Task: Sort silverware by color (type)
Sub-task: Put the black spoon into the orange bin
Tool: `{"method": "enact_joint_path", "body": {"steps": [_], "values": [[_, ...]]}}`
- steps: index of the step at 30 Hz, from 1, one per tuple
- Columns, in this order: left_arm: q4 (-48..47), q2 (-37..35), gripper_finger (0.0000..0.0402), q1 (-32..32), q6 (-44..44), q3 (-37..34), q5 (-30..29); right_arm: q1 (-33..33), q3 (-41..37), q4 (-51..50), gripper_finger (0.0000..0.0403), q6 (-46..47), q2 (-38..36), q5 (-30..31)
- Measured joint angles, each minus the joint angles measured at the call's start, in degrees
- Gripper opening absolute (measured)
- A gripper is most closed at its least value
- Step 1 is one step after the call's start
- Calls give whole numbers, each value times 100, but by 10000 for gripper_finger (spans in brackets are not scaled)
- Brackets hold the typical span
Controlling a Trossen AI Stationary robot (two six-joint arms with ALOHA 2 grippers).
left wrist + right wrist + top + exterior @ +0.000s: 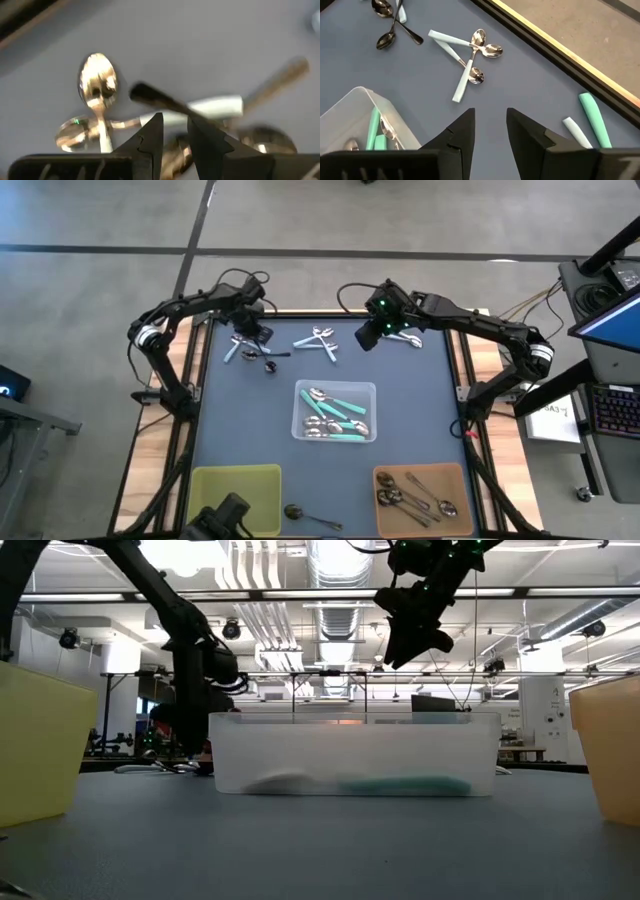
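Dark blue-grey matting covers the table [250, 420], which is framed by pale wooden edges and stands on a grey floor.

Silverware lies in several groups. A clear bin [335, 412] at the centre holds spoons with teal handles [345, 418] and shiny metal bowls. A brown bin [420, 498] at the near right holds 3 or 4 all-metal spoons [400, 495]. A yellow bin [235, 495] at the near left shows nothing inside, and 1 dark spoon [300, 514] lies on the mat just beside it. At the far side, 3 spoons with pale blue handles [465, 62] lie crossed, two of their bowls close together. A further small pile [250, 352] at the far left mixes pale-handled and dark-handled spoons. Beside the far right edge, a teal handle [594, 119] and a pale handle [576, 131] lie side by side.

Over the far-left pile, the left gripper [174, 132] hangs low, its jaws a narrow gap apart around a dark handle [155, 97]; whether they grip it cannot be told. A bright metal spoon bowl [97, 82] lies near.

The right gripper [490, 125] hovers above the mat between the crossed pale spoons and the far-right handles, jaws partly open and holding nothing.
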Motion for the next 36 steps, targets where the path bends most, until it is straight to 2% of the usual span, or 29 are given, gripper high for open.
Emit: {"method": "enact_joint_path", "body": {"steps": [5, 9, 19, 26, 36], "values": [[-547, -284, 71, -11, 843, 0, 24, 0, 0, 0, 106, -151, 0, -1], [-956, -301, 71, -29, 1193, -70, 24, 0, 0, 0, 106, -323, 0, 0], [-934, -299, 71, -395, 1160, -492, 26, 0, 0, -1, 104, -369, 0, 1], [-802, -299, 71, -459, 867, -717, -647, 0, 0, -2, 100, -356, 0, -1], [-703, -299, 71, -770, 1123, -669, -550, 0, 0, 0, 100, -297, 0, -1]]}}
